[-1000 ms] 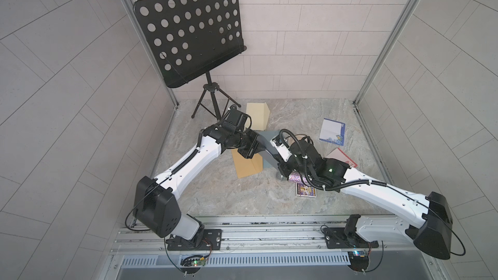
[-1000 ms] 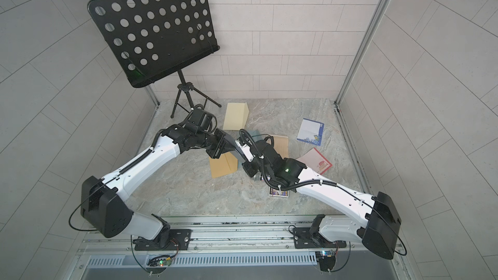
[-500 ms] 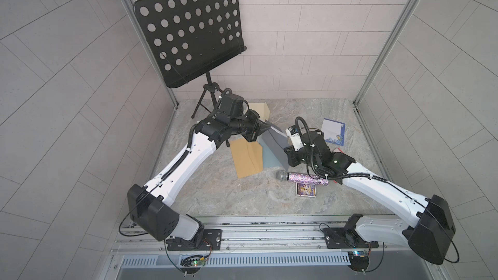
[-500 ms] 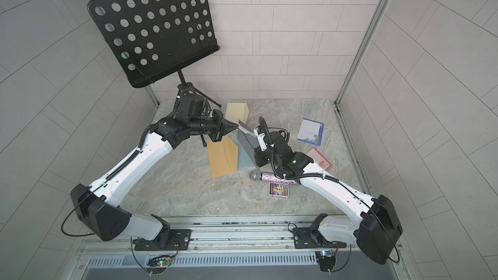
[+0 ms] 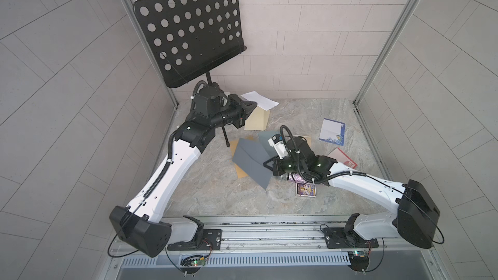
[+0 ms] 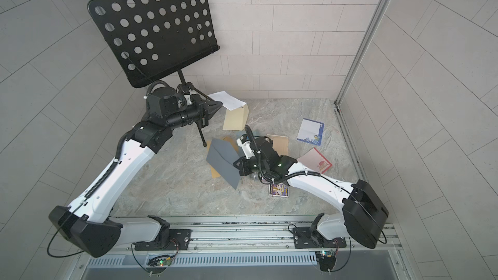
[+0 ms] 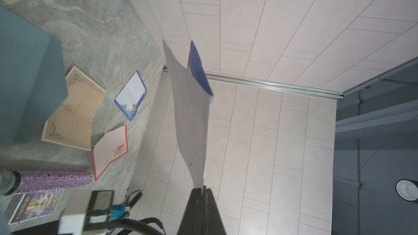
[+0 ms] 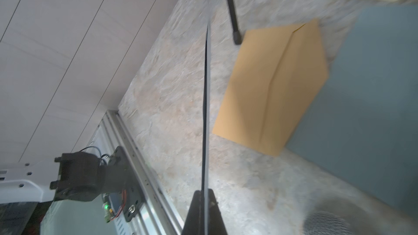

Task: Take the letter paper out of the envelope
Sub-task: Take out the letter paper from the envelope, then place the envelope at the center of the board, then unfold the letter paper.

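Your left gripper (image 5: 252, 104) pinches the letter paper (image 5: 259, 99), your right gripper (image 5: 267, 164) the envelope (image 5: 249, 160); set the paper down well apart.

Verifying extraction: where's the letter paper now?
In both top views, letter paper hangs in the left pincer at the back, by the music stand, over the cream card.

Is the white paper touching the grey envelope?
Apart. Both top views show the white paper in the left pincer, well away from the grey envelope in the right pincer.
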`<action>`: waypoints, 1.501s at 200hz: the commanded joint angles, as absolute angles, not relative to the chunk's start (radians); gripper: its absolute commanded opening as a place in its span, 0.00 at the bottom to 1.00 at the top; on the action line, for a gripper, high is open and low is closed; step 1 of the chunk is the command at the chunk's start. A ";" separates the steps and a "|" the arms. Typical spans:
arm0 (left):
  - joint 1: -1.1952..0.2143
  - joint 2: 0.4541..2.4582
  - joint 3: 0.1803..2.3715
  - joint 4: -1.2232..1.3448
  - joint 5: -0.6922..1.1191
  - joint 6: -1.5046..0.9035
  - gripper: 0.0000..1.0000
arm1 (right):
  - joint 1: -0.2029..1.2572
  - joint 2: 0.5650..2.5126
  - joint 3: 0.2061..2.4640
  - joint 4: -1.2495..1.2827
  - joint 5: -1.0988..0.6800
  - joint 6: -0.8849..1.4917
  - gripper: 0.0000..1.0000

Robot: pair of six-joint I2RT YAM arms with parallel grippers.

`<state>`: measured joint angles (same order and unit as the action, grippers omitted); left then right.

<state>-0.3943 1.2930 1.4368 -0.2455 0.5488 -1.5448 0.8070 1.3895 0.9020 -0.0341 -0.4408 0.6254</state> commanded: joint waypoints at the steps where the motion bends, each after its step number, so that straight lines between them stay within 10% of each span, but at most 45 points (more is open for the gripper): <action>1: -0.383 1.234 1.397 -0.156 0.487 -1.545 0.00 | 0.854 1.473 0.918 0.078 -0.503 0.719 0.00; 116: -0.352 1.132 1.323 -0.233 0.469 -1.484 0.00 | 0.948 2.049 1.355 -0.006 -0.438 0.827 0.00; 164: -0.302 1.121 1.291 -0.230 0.502 -1.477 0.00 | 0.903 2.084 1.381 -0.049 -0.415 0.817 0.40; 218: -0.246 1.144 1.311 -0.217 0.538 -1.480 0.00 | 0.854 1.985 1.360 -0.123 -0.365 0.816 0.64; 300: -0.225 1.232 1.397 -0.202 0.564 -1.481 0.00 | 0.631 1.537 1.173 -0.233 -0.337 0.795 0.68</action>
